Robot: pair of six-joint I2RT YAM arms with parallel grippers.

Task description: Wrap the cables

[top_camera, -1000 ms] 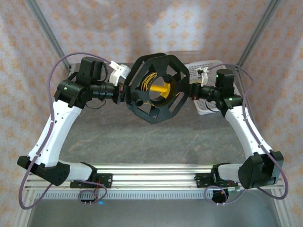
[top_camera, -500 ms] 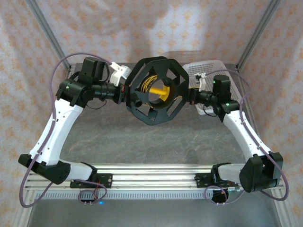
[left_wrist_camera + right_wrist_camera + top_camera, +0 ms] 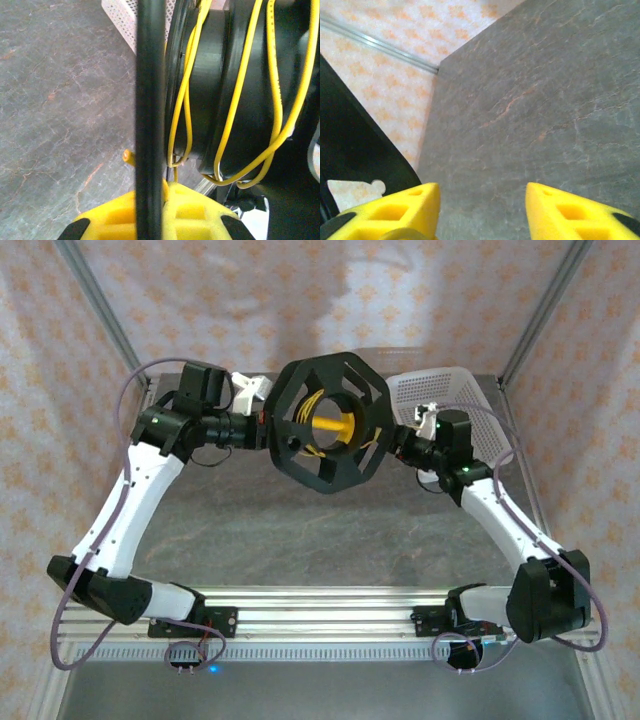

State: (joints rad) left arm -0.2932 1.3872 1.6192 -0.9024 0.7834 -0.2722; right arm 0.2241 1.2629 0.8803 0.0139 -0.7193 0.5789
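Right gripper (image 3: 482, 200) has let go, jaws spread, right of spool (image 3: 330, 425).
Left gripper (image 3: 150, 210) pinches spool; mid-wrap, so next: regrip, turn, tension cables (image 3: 235, 100).

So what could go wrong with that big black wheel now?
1. The left pincer grips the wheel by one thin black bar, while the right pincer stands open with nothing in it. The wheel might tip or slip out.
2. The yellow wire hangs in loose loops, not tight. If the wheel turns or tilts, loops could slide off or catch.
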